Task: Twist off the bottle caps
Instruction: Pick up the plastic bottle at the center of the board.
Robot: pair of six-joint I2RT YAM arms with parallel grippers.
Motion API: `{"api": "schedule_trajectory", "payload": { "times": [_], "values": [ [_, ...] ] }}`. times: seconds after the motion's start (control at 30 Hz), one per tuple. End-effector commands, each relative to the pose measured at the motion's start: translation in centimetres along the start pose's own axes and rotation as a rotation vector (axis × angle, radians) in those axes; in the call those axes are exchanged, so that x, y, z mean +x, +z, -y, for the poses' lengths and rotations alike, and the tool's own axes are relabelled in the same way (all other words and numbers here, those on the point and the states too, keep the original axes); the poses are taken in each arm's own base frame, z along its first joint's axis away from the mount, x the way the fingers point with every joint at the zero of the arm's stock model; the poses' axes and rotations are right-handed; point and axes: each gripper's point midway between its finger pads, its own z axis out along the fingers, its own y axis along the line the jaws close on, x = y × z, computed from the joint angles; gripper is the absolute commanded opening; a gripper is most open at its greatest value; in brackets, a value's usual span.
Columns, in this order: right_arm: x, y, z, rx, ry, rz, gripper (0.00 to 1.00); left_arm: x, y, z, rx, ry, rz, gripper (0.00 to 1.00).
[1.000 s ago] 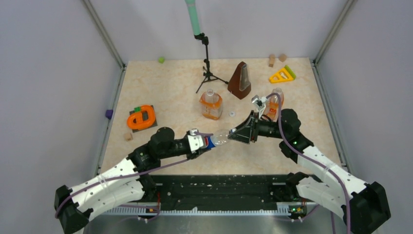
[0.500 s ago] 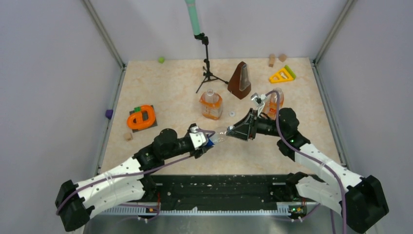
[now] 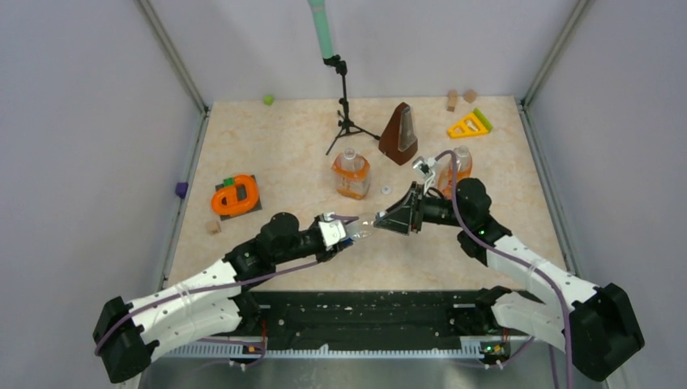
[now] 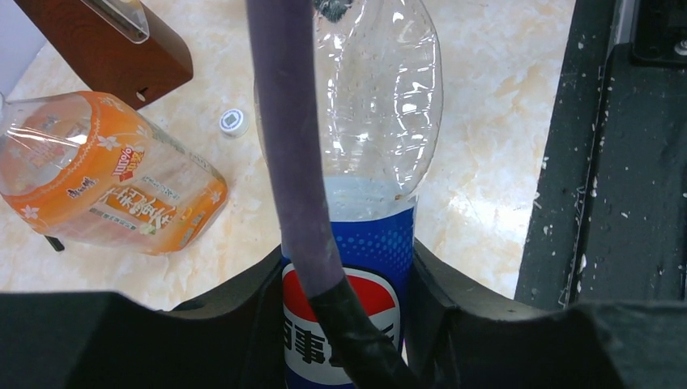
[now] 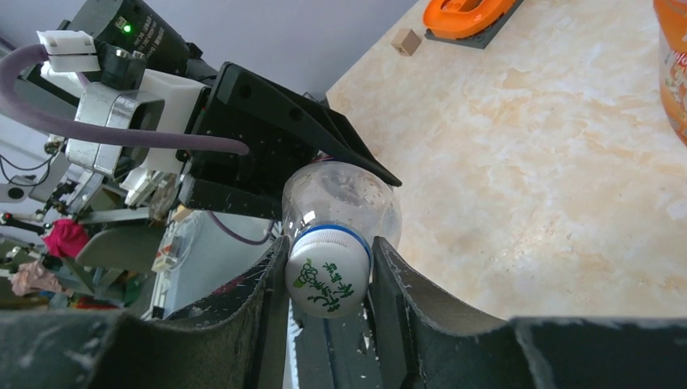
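Observation:
My left gripper [image 3: 347, 233] is shut on the clear bottle with the blue label [image 4: 364, 162], held lying in the air over the front middle of the table; it shows in the top view [image 3: 362, 225]. My right gripper [image 3: 381, 221] is shut on that bottle's white cap with green print [image 5: 328, 275]. The squat orange bottle [image 3: 351, 176] stands uncapped at mid table, also in the left wrist view [image 4: 105, 174]. A loose white cap [image 3: 386, 189] lies beside it, also in the left wrist view [image 4: 233, 121]. The slim orange bottle [image 3: 460, 166] stands behind my right arm.
A brown metronome [image 3: 400, 134] and a black tripod [image 3: 344, 113] stand at the back. An orange ring on a dark plate [image 3: 235, 195] and a small wooden block [image 3: 213, 227] lie at the left. A yellow triangle [image 3: 468, 124] and wooden blocks [image 3: 452, 100] lie at the back right.
Both arms have shifted a little with the bottle held between them. Both grips are unchanged.

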Motion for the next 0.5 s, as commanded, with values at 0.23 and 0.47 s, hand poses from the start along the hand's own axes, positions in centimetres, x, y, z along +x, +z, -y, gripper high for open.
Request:
{"api": "schedule_trajectory", "payload": {
  "times": [0.23, 0.47],
  "values": [
    [-1.3, 0.3, -0.1, 0.044, -0.021, 0.019, 0.46, 1.5, -5.6, -7.3, -0.39, 0.151, -0.259, 0.0],
    [-1.0, 0.6, -0.8, -0.012, 0.0, -0.001, 0.46, 2.0, -6.0, -7.1, -0.352, 0.236, -0.298, 0.0]
  ]
}}
